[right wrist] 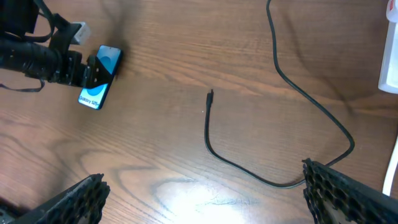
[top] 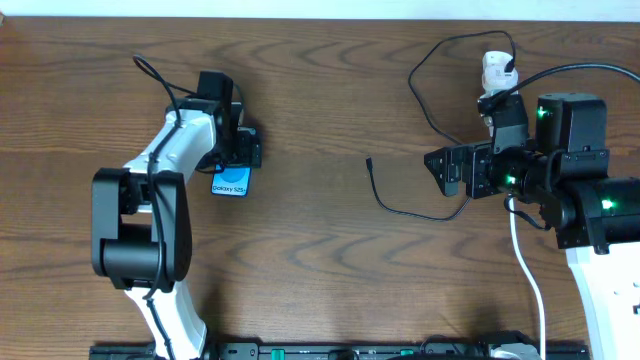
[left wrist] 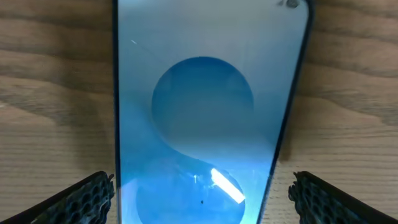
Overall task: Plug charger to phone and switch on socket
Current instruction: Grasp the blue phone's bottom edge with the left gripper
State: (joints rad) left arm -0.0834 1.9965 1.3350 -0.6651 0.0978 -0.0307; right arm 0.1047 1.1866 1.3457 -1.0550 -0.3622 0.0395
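Left fingers [left wrist: 87,196] are spread wide and flank the long edges of the phone [left wrist: 205,93] without touching it. The left gripper [left wrist: 202,199] hovers straight over it. The phone lies flat on the table [top: 320,290], left of centre, screen up and lit.

Right fingers [right wrist: 348,190] are spread wide too and hold nothing. The right gripper [right wrist: 211,196] hangs above the loop of the charger [right wrist: 314,102]. The connector tip [right wrist: 211,94] lies free mid-table, well apart from the phone. The cable runs back to the socket [top: 495,70] at the far right. The plug end looks seated there, can't confirm. Whether the socket is on: cannot tell.

Handling, my read:
- **Cable:** light and floppy. The tip will swing if held far back, so pinch it just behind the connector.
- **Phone:** light, rigid, slick glass. It will likely skate on the wood when pushed, so clamp across the long edges, not the screen.
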